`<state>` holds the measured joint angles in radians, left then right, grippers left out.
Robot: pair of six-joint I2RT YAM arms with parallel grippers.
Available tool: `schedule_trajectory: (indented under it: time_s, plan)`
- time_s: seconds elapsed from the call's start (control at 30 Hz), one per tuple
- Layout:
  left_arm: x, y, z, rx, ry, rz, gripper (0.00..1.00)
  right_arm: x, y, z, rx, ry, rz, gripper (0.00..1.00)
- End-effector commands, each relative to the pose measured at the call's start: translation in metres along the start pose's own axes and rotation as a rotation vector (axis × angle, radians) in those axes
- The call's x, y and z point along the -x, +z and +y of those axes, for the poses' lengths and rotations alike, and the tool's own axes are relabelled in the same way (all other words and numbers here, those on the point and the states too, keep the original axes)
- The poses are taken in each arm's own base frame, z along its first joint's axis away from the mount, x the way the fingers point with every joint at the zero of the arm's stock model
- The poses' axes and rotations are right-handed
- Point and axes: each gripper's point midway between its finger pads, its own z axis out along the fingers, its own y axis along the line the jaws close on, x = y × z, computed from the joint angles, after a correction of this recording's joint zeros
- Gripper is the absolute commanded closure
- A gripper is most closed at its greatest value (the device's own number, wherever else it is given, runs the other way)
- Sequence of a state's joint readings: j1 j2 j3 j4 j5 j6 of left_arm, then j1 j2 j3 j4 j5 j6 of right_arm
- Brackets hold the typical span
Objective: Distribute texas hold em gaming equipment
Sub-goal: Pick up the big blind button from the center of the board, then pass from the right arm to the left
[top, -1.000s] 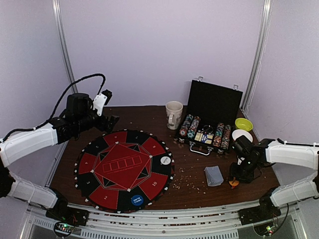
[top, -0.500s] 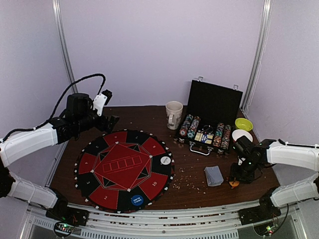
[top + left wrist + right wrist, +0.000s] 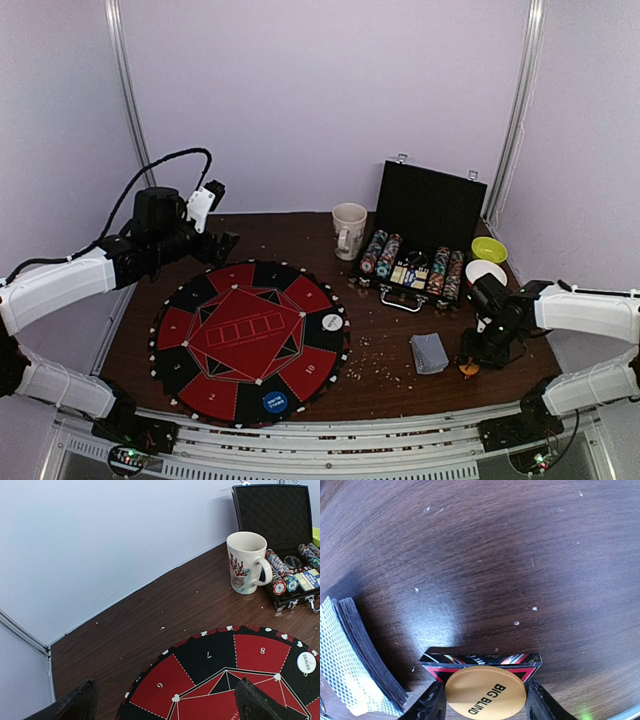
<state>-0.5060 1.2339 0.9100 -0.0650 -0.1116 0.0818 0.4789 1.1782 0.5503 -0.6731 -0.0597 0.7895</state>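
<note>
My right gripper (image 3: 472, 356) stands low over the table at the right, its fingers (image 3: 433, 706) closed against the sides of an orange "BIG BLIND" button disc (image 3: 485, 696). The disc rests on a small black-and-red box piece (image 3: 480, 660). A grey-blue-backed card deck (image 3: 430, 352) lies just left of it and also shows in the right wrist view (image 3: 350, 665). A white dealer disc (image 3: 332, 322) and a blue disc (image 3: 275, 402) sit on the round red-and-black mat (image 3: 250, 330). Striped poker chips (image 3: 380, 253) fill the open black case (image 3: 430, 205). My left gripper (image 3: 222, 245) is open and empty above the mat's far left edge.
A cream mug (image 3: 349, 230) stands left of the case. A yellow-green bowl (image 3: 489, 250) and a white dish (image 3: 485, 270) sit at the far right, behind my right arm. Small crumbs dot the brown table (image 3: 380, 350). The walls stand close behind and at both sides.
My right gripper has shifted very slightly over the orange disc. The left arm has not moved.
</note>
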Motion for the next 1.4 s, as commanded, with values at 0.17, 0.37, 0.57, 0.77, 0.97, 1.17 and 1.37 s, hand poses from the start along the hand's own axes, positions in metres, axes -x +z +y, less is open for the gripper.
schedule_trajectory:
  time_s: [0.17,0.37,0.57,0.77,0.97,1.17,1.37]
  plan:
    - [0.016,-0.003,0.0,-0.007,0.01,-0.046,0.02,-0.008,0.001,-0.014,-0.054,-0.002,0.023,0.54]
    - [0.015,-0.002,0.0,-0.006,0.009,-0.044,0.02,0.002,-0.012,-0.009,-0.05,-0.014,-0.007,0.56]
    - [0.016,-0.002,0.0,-0.007,0.009,-0.045,0.02,0.006,-0.016,-0.006,-0.048,-0.026,-0.015,0.56]
    - [0.016,-0.002,-0.001,-0.013,0.008,-0.047,0.02,0.019,-0.03,0.007,-0.003,-0.052,-0.059,0.57]
    - [0.021,-0.002,-0.006,-0.044,-0.005,-0.061,0.02,0.058,-0.073,0.049,0.134,-0.131,-0.203,0.6]
    - [0.052,-0.014,-0.036,-0.249,-0.085,-0.144,0.02,0.094,-0.123,0.122,0.302,-0.279,-0.381,0.62]
    - [0.085,-0.033,-0.079,-0.557,-0.261,-0.209,0.08,0.103,-0.173,0.227,0.489,-0.522,-0.575,0.62]
